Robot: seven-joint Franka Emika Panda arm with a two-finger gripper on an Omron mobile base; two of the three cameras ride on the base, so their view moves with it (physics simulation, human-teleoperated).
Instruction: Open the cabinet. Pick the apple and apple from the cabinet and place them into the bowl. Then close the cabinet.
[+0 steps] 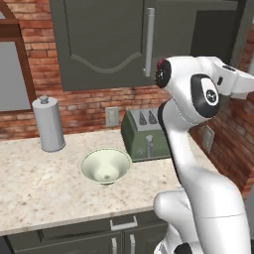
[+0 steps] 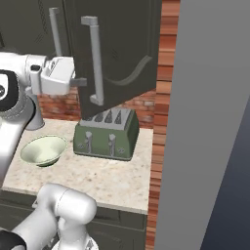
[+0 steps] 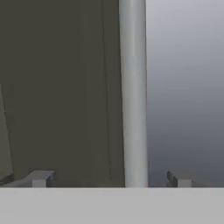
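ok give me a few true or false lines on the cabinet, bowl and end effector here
1. The right door of the dark grey wall cabinet is swung open. True.
2. The pale cream-green bowl holds a red apple. False: it is empty.
3. The end effector is shut on the silver bar handle. False: its fingers stand apart, either side of the handle.
4. The green toaster stands beside the bowl on the speckled counter. True.
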